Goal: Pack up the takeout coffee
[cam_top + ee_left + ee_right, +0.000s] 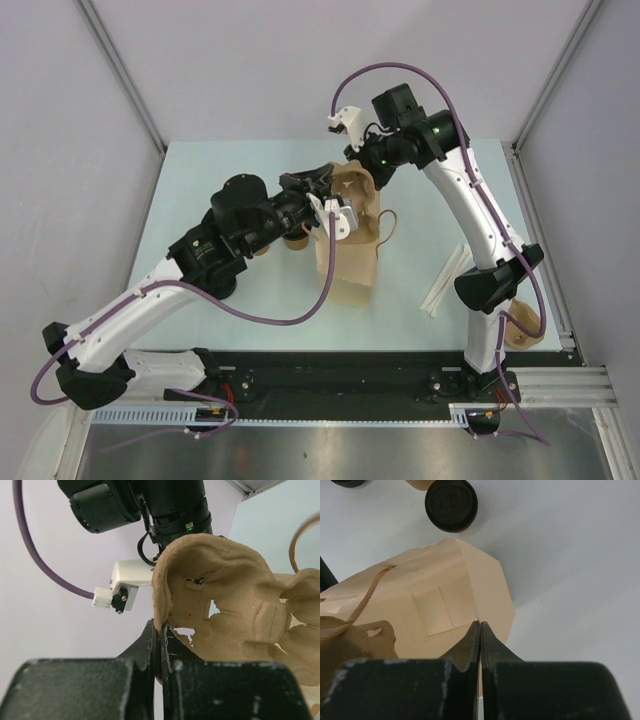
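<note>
Table point(200, 180), pale, seen from above, with two arms meeting over its middle. At the left we see a coffee cup point(451, 505) standing on the table near the bag, outside it, with its black lid on. The lid of a second cup point(346, 482) is cut by the edge of the right wrist view. Next, the left gripper point(160, 630) has its fingers pressed together on the rim of a brown pulp tray point(235, 595). It holds the tray off the table, tilted on edge at the mouth of the bag; we cannot tell how far in the tray reaches. At the middle stands the tan paper bag point(350, 270), its mouth open upward. The right gripper point(479, 626) reaches it from the far right side and pinches its top edge, fingers closed with the paper between them. To the right of the bag, white strips point(443, 282) lie on the table.
</note>
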Controlling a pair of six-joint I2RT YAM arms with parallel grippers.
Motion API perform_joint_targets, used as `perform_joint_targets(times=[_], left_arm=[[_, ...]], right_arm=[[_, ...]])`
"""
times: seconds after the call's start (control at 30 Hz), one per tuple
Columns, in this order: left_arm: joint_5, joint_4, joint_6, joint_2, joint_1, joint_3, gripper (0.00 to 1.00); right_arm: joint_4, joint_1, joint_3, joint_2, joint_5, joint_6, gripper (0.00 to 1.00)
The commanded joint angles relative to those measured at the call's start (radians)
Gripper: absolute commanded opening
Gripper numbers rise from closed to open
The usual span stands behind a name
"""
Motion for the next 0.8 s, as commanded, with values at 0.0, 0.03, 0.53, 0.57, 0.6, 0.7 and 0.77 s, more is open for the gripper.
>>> perform_joint_targets(times=[0.0,0.03,0.53,0.57,0.6,0.7,0.77], left_arm=[[0.014,0.001,0.025,-0.025,-0.004,-0.032,0.0],[0.017,-0.004,0.024,-0.025,-0.005,-0.041,0.0],[-0.021,-0.05,0.064,-0.018,-0.063,-0.125,0.0],[-0.027,-0.056,0.058,-0.003,-0.063,-0.125,0.0],[-0.032,-0.059,0.052,0.002,-0.063,-0.125,0.0],[-0.043,-0.054,0.019,0.018,-0.062,-0.135,0.0],[-0.066,-0.033,-0.02,0.024,-0.062,-0.145,0.0]], right_arm=[[-0.023,0.033,0.015,-0.06,-0.023,0.02,0.0],[-0.025,0.039,0.011,-0.061,-0.023,0.027,0.0],[-0.017,0.087,-0.028,-0.095,-0.004,0.038,0.0],[-0.02,0.089,-0.026,-0.096,-0.009,0.038,0.0],[-0.021,0.087,-0.026,-0.098,-0.021,0.035,0.0],[-0.023,0.092,-0.025,-0.106,-0.041,0.034,0.0],[-0.028,0.093,-0.023,-0.109,-0.057,0.027,0.0]])
